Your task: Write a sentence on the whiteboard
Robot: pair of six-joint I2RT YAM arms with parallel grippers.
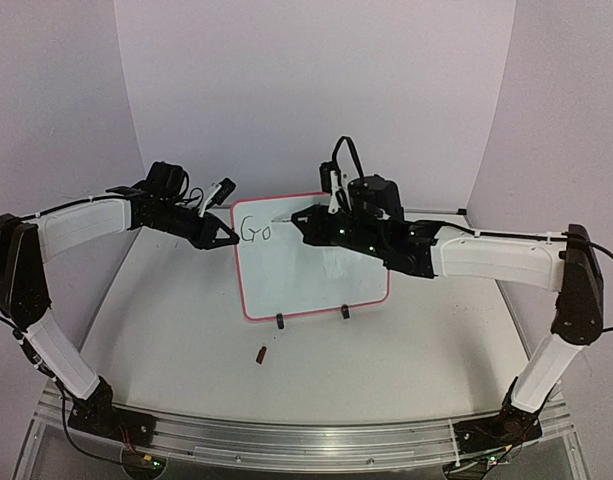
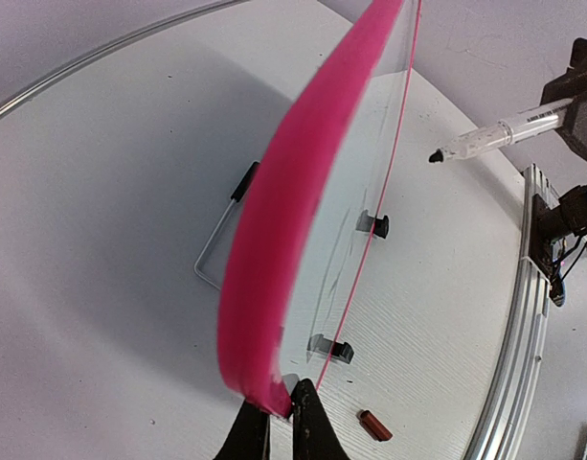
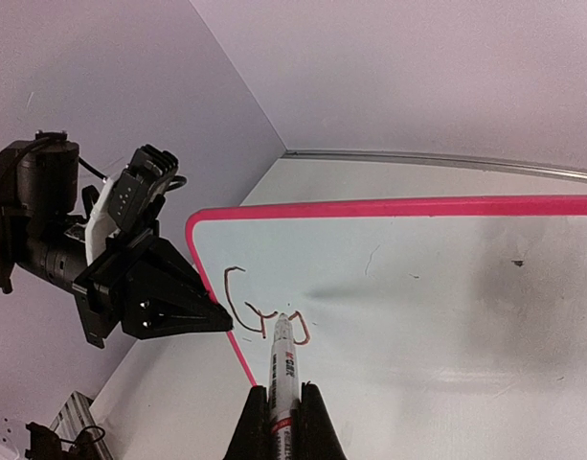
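The whiteboard [image 1: 316, 270], white with a pink frame, stands upright on two black clip feet [image 1: 280, 321] in the middle of the table. My left gripper [image 1: 231, 238] is shut on its left frame edge [image 2: 283, 220], fingertips pinching the pink rim [image 2: 282, 407]. My right gripper [image 3: 283, 388] is shut on a white marker [image 3: 282, 359]. The marker's tip sits at the second letter of the sentence [image 3: 259, 307], of which only "Go" [image 1: 254, 232] shows, at the board's top left. Whether the tip touches the board I cannot tell.
A small dark red marker cap [image 1: 261, 353] lies on the table in front of the board, also seen near the left fingers as the cap [image 2: 374, 425]. Pale walls close in behind and at both sides. The metal rail [image 1: 306, 440] runs along the near edge.
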